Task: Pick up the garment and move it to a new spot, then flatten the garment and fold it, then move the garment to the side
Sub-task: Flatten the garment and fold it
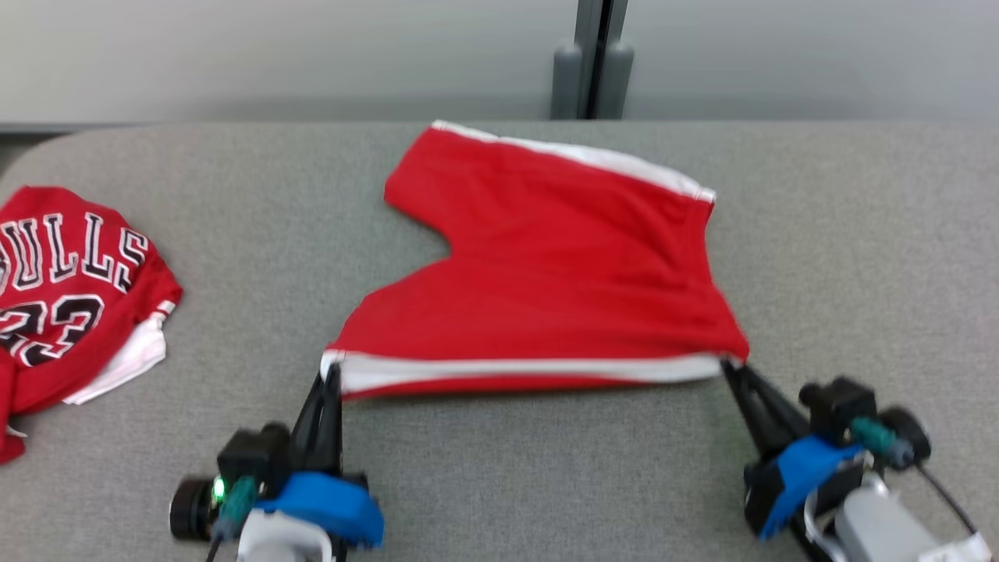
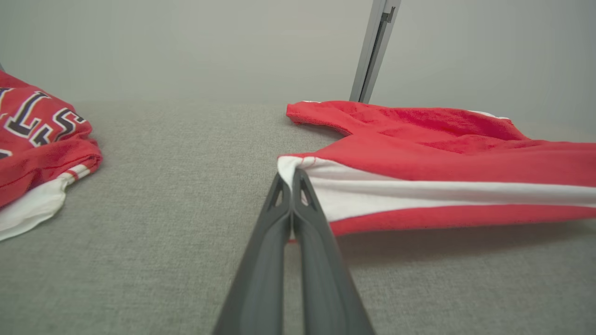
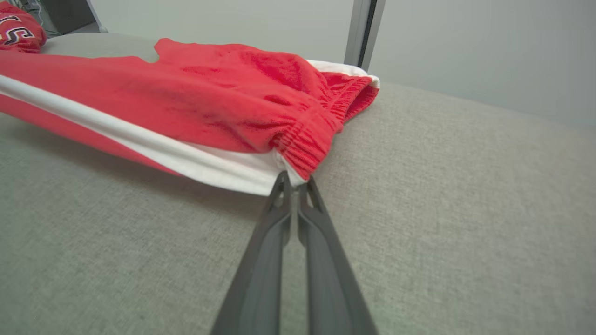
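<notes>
— Nearest, by the front edge of the table (image 1: 546, 476): what are the two claws doing?

— The left gripper (image 1: 332, 376) sits toward the front left and the right gripper (image 1: 730, 367) toward the front right. Each has its two dark fingers pressed together, with cloth pinched between the tips.

— Which cloth?

— The red shorts (image 1: 546, 273). The left claw has the near corner of a leg hem, where the white side stripe ends. The right claw has the near corner at the ribbed elastic waistband (image 3: 307, 144).

— Where do the shorts lie?

— Around the middle of the surface, turned sideways. The waistband faces the right edge and the leg openings face the left edge. The near side, with its white stripe, is pulled taut between the two grips and lifted clear of the surface, with a shadow under it. The far part rests on the grey fabric top, and a second white stripe runs along the far side. The cloth is mostly smooth, bunching a little by the waistband.

— And further out?

— A crumpled red jersey (image 1: 62, 289) lies by the left edge, well apart from the shorts. It shows white trim, black-and-white lettering and the number 23. Beyond the back edge stands a pale wall with a grey upright post (image 1: 591, 58).
</notes>
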Available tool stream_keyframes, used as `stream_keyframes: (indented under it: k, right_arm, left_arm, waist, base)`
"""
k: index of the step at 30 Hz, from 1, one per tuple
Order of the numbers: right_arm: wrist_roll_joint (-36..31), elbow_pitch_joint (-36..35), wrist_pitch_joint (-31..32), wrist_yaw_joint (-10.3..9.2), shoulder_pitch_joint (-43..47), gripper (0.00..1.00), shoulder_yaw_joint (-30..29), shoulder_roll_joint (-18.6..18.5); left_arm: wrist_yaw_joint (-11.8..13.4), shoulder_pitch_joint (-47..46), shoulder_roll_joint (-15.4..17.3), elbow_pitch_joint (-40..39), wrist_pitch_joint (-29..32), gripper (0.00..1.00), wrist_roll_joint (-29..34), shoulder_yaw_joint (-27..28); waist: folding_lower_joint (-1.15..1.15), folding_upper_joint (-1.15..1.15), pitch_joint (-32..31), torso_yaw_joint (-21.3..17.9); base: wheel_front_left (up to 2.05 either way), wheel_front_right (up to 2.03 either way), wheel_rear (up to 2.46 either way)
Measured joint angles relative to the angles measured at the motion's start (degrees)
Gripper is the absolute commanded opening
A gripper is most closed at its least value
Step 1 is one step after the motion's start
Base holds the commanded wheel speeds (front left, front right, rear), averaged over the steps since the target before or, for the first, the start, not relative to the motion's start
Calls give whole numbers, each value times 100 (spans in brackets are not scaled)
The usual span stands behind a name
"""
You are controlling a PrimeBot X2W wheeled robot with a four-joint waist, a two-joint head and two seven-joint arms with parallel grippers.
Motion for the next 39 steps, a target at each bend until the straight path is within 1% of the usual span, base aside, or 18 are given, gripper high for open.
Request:
stream_keyframes:
  k: [3, 7, 12, 15, 19, 24, 26, 31, 35, 39]
  right_arm:
    - [51, 2, 0, 4, 443, 0, 58, 59]
    - [54, -46, -1, 3, 934, 0, 121, 115]
    - [143, -147, -1, 4, 1484, 0, 232, 146]
    - [198, -246, 0, 4, 1701, 0, 253, 138]
    - [254, -336, -1, 4, 1778, 0, 271, 146]
    - [560, -390, 0, 3, 1399, 0, 190, 327]
    - [578, -430, 0, 3, 1073, 0, 199, 321]
    - [684, -467, 0, -1, 316, 0, 179, 385]
    - [715, -388, 0, -1, -246, 0, 134, 466]
    - [898, -353, 0, -1, -684, 0, 68, 619]
  left_arm:
    - [43, 420, -3, 14, 0, 0, -159, 44]
    - [22, 953, -5, 60, 0, 0, -156, 18]
    - [-15, 1485, -4, 58, 0, 0, -129, 137]
    - [-24, 1655, -11, -34, 0, 0, -127, 178]
    - [-26, 1701, -13, -135, 0, 0, -131, 241]
    - [-88, 1008, 0, -235, -1, 0, -102, 331]
    - [-102, 589, -1, -224, 0, 0, -90, 352]
    - [-186, -597, 24, 44, -1, 0, 212, 365]
    - [-283, -1599, 192, 405, -2, 0, 461, 331]
    - [-323, -2303, 360, 798, -1, 0, 599, 310]
  waist:
    - [0, 0, -281, 6]
    - [-1, -1, -669, -2]
    - [-1, -1, -1063, -43]
    - [-1, -1, -1182, -78]
    - [0, -1, -1170, -110]
    - [0, -1, -840, -228]
    - [2, 0, -630, -299]
    - [3, 1, -21, -493]
    - [3, 2, 479, -640]
    - [3, 2, 921, -767]
  base:
    - [0, 0, 0]
    - [0, 0, 0]
    - [0, 0, 0]
    - [0, 0, 0]
    - [0, 0, 0]
    - [0, 0, 0]
    - [0, 0, 0]
    - [0, 0, 0]
    - [0, 0, 0]
    - [0, 0, 0]
